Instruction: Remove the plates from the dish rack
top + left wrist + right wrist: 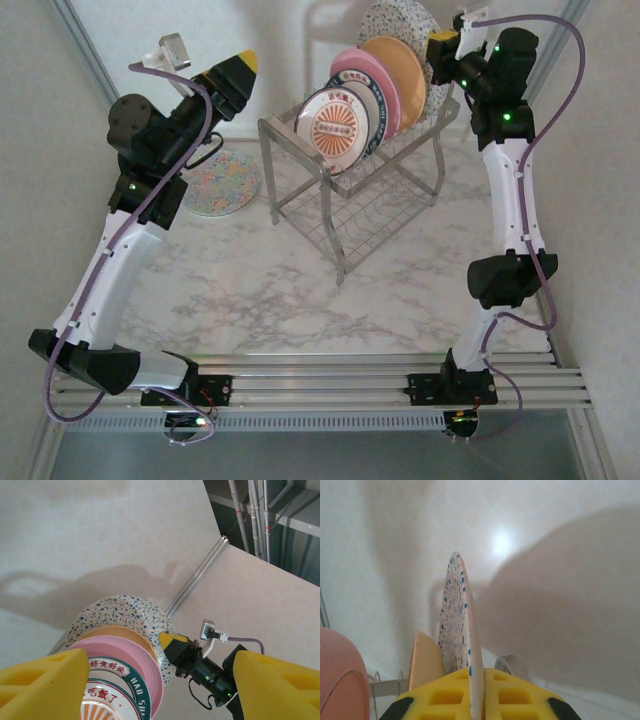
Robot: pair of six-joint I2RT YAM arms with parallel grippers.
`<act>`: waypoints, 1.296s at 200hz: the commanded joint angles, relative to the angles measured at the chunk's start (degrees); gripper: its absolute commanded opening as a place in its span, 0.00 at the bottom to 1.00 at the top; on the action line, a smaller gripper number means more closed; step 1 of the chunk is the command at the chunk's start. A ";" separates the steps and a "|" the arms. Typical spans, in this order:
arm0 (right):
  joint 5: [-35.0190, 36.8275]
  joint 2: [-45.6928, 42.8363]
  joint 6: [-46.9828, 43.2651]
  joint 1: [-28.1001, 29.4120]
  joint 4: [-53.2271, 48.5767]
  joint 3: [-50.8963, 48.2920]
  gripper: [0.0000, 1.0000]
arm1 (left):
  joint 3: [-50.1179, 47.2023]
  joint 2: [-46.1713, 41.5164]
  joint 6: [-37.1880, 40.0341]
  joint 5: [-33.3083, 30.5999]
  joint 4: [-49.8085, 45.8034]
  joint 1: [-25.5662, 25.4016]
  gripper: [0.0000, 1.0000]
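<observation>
- Between right gripper (476, 692) pads: speckled plate (454, 615) rim, jaws clamping it; plate standing upright in rack (327, 205).
- Left gripper (160, 682) jaws gaping, gripping nothing; other plates (127, 662) sitting well ahead.

The left arm (110, 270) and the right arm (515, 200) both have white link shells between bulky black joint housings. Each carries small glowing green lights (507, 116) and a purple cable (560, 40) looping along its outside. The left hand (240, 68) and right hand (476, 692) are black with yellow fingers (45, 680) moulded with square pockets, a small grey camera (172, 50) sits on a white wrist bracket, and black bases sit on silver rails (320, 375) along the bottom of the frame.
</observation>
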 commanded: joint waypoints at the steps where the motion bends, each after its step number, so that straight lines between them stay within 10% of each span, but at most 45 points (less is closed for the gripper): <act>1: 4.18 -4.34 -2.43 -0.28 4.80 1.50 0.00 | 0.60 0.32 -0.01 0.84 2.80 -0.46 0.75; 173: 15.92 -13.17 -5.40 -0.63 14.26 0.03 0.00 | 0.56 2.22 -2.97 3.67 5.07 -1.23 0.75; 259: 14.99 -19.41 8.42 -1.17 19.55 -4.38 0.00 | 10.38 12.79 -4.43 6.63 3.33 -7.80 0.76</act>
